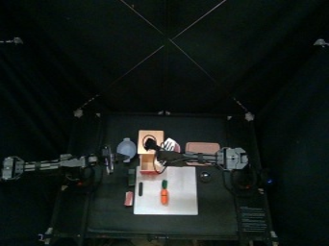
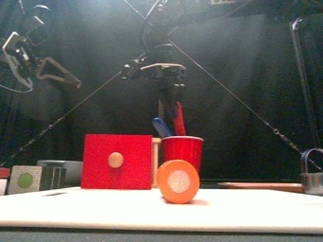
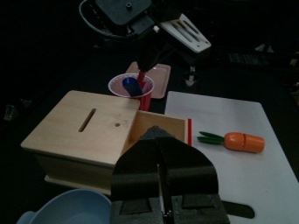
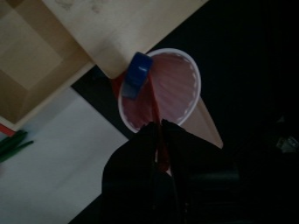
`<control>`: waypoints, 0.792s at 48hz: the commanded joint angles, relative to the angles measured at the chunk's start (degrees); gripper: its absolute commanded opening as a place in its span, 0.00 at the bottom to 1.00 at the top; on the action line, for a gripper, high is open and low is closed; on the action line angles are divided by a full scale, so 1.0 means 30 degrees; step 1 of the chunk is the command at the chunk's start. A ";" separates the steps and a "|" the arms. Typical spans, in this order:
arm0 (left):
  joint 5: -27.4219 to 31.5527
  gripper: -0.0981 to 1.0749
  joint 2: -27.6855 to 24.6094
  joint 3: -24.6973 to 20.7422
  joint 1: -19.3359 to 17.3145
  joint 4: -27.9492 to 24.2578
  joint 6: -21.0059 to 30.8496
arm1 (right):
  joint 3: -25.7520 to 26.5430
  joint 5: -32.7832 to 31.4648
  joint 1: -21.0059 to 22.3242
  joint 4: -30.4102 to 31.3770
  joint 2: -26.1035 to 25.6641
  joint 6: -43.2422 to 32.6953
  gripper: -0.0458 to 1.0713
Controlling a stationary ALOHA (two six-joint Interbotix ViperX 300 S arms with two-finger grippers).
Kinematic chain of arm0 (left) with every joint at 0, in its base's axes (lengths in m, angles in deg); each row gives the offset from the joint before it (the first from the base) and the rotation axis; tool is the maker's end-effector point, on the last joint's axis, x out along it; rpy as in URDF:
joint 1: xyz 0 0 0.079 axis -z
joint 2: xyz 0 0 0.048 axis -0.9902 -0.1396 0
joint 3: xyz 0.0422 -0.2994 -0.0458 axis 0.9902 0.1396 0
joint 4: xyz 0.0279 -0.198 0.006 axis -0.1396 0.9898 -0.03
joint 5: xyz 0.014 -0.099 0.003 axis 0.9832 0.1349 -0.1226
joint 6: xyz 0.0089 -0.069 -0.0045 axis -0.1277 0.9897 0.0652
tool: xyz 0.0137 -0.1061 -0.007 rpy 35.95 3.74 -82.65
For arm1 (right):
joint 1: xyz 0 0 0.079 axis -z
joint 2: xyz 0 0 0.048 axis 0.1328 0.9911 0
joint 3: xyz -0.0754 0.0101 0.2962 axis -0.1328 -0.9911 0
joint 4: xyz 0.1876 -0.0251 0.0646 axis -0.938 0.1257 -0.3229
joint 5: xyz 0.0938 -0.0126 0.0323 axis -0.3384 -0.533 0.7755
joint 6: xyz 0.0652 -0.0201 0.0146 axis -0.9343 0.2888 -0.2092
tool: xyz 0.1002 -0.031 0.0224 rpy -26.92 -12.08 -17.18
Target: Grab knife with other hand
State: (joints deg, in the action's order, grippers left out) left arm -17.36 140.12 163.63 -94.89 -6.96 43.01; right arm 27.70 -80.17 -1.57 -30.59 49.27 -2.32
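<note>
I cannot make out the knife in any view. My right gripper hangs over the red cup, its jaws closed on a slim red utensil that stands in the cup beside a blue one. The same gripper shows above the cup in the left wrist view. My left gripper is shut and empty, left of the tan wooden block. It sits at the table's left.
An orange carrot with a green end lies on the white board. A small red bar lies left of the board. A pale blue bowl stands by the block, and a pinkish flat piece right of the cup.
</note>
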 commanded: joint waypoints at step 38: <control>-0.0176 0.12 -0.0381 -0.0352 0.0117 0.0879 -0.0059 | -0.1904 -0.0469 -0.1582 0.2314 -0.7998 -0.1523 0.35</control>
State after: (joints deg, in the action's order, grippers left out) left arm -17.36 139.41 163.54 -94.54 -4.32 42.92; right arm 23.05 -82.90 -5.87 -23.38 29.93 -5.48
